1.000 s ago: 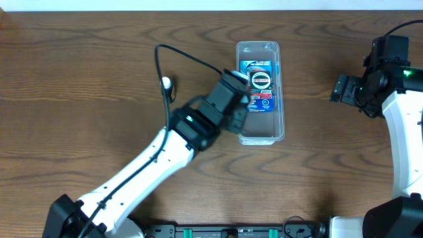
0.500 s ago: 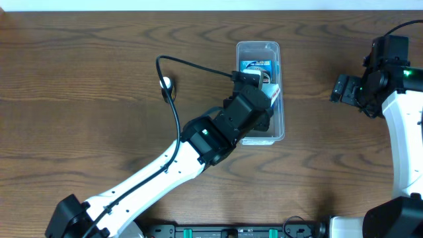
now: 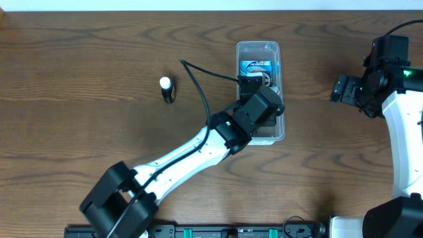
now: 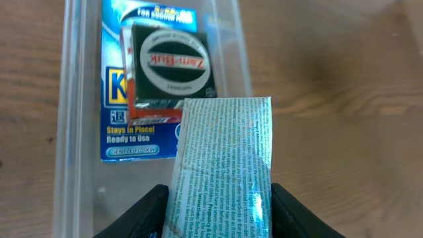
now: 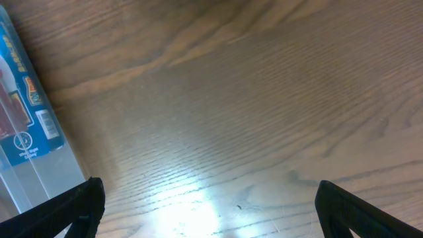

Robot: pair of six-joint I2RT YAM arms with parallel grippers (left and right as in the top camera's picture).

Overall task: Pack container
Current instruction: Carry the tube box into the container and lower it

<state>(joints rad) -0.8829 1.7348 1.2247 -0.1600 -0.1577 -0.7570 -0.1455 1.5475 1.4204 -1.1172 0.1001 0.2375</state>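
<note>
Whereas a second ago the left gripper (image 3: pixel 266 104) hung beside the left wall of the clear, long rectangular plastic container (image 3: pixel 258 47), the overhead view now has it over the container's near half. Its black cable (image 3: pixel 198 89) has swung right, off the small white-capped black tube (image 3: pixel 166 89) on the brown wooden table (image 3: pixel 79 132). The container has not moved, and the right gripper (image 3: pixel 340 88) stays well apart.

On the left wrist view, the left gripper (image 4: pixel 221 198) clamps a white cardboard box with green print (image 4: pixel 221 158) above the container (image 4: pixel 69 132), where a dark box with a white oval label (image 4: pixel 170 73) lies on a flat blue packet (image 4: pixel 115 132).

On the right wrist view, the right gripper (image 5: pixel 211 211) is spread wide over bare wood, empty, with the container's corner (image 5: pixel 26 172) at left.
</note>
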